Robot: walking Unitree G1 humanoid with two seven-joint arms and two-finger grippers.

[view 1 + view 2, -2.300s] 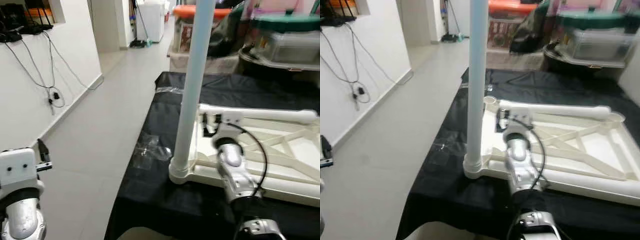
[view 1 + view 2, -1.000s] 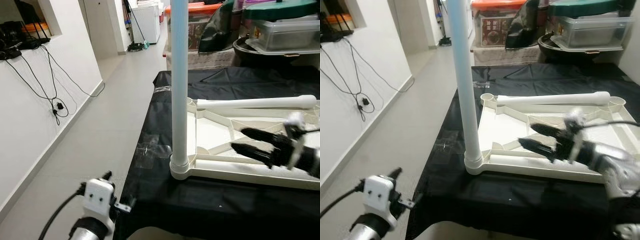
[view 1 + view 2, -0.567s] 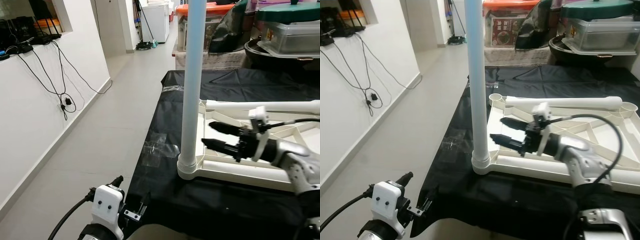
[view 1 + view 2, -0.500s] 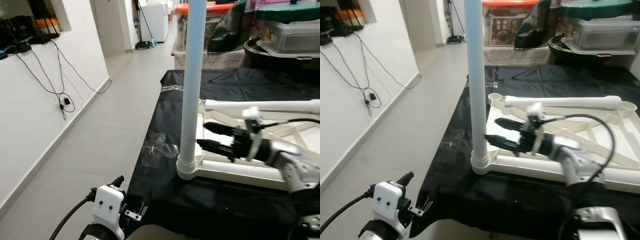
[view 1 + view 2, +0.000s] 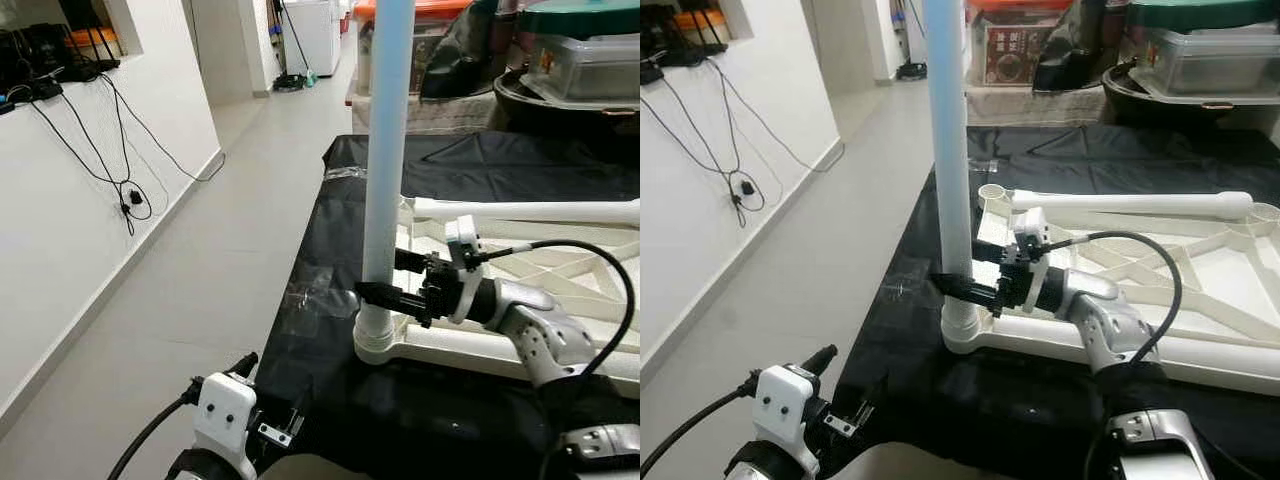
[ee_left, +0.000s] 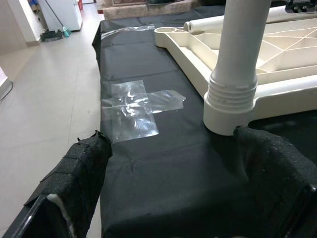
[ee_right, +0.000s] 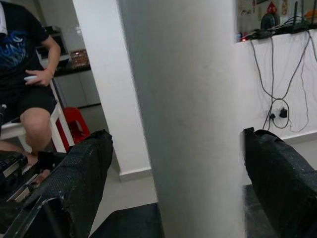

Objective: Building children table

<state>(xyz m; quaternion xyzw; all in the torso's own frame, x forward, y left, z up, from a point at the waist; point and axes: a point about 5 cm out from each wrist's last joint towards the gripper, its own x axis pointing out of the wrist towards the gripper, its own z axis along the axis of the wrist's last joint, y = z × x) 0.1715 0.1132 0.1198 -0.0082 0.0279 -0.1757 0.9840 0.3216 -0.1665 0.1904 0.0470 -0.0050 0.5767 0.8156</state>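
A white plastic children's table [image 5: 560, 350] lies upside down on a black cloth [image 5: 330, 250]. One white leg [image 5: 385, 150] stands upright in its near left corner socket [image 6: 230, 106]. A second loose leg [image 5: 1120, 205] lies along the far edge. My right gripper [image 5: 386, 278] is open, one finger on each side of the upright leg just above its base; in the right wrist view the leg [image 7: 183, 124] sits between the fingers [image 7: 74, 183]. My left gripper [image 6: 173, 198] is open, low at the cloth's near left edge, apart from the leg.
A strip of clear tape [image 6: 133, 106] sticks to the cloth left of the socket. Storage boxes [image 5: 585, 65] stand behind the work surface. Tiled floor and a white wall with hanging cables [image 5: 110, 150] lie to the left. A seated person [image 7: 27, 74] appears in the right wrist view.
My right gripper has moved left across the table frame to the upright leg, and its open fingers now straddle it. The left arm has moved inward and down to the cloth's near left edge.
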